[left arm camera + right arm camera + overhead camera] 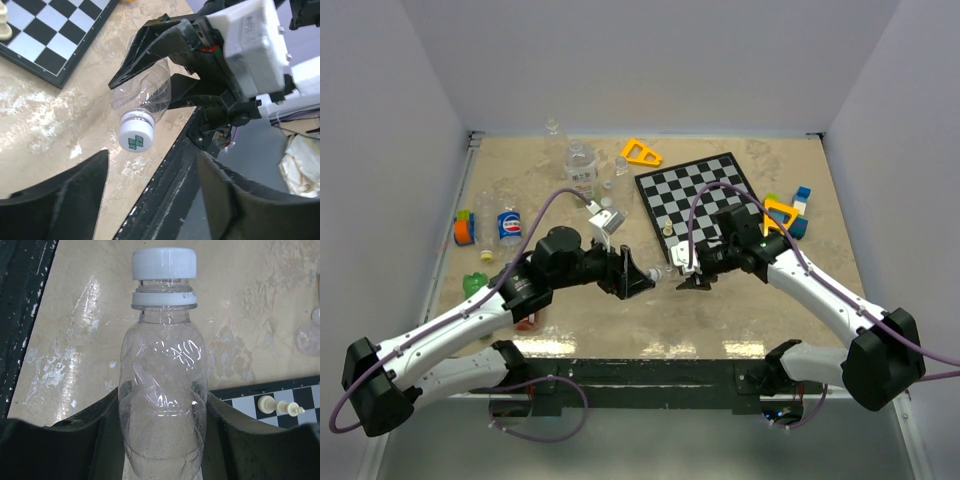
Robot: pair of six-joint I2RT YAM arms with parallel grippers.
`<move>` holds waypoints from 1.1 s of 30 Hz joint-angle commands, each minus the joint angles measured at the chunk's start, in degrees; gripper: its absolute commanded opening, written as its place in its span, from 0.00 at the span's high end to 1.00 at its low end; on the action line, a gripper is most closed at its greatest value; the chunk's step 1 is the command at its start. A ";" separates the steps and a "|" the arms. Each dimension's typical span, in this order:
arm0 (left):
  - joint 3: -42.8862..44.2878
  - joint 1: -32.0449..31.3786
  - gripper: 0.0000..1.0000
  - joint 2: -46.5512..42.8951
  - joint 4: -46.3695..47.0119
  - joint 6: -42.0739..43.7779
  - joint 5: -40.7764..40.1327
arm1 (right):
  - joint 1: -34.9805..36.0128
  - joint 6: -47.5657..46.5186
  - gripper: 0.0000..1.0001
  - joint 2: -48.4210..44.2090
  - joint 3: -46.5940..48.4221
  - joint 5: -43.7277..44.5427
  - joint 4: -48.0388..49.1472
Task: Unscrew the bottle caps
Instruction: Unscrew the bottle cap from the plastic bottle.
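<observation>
A small clear bottle lies sideways above the table, and my right gripper is shut on its body. Its white cap sits on the neck above a white ring. In the left wrist view the same cap, with a green logo on top, points at my left gripper. That gripper is open, its fingers apart and just short of the cap, with nothing between them. From above, the left gripper and right gripper face each other near the middle of the table.
A chessboard with a pale piece lies behind the grippers. Other bottles stand at the back left: a labelled clear one and a blue cola one. An orange triangle and coloured blocks lie further off. The black front rail runs below.
</observation>
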 commanded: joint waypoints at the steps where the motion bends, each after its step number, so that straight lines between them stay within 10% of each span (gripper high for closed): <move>1: 3.14 0.00 0.18 -3.25 -1.15 5.11 0.33 | -0.05 -0.60 0.85 -0.34 0.74 0.99 -0.91; 15: 2.79 0.09 0.05 -14.32 -4.31 29.97 -4.16 | -0.05 -0.60 0.85 -0.26 0.74 0.99 -0.82; 33: -6.08 0.09 0.05 -14.51 4.39 65.67 8.57 | -0.05 -0.60 0.85 -0.08 0.74 1.08 -0.82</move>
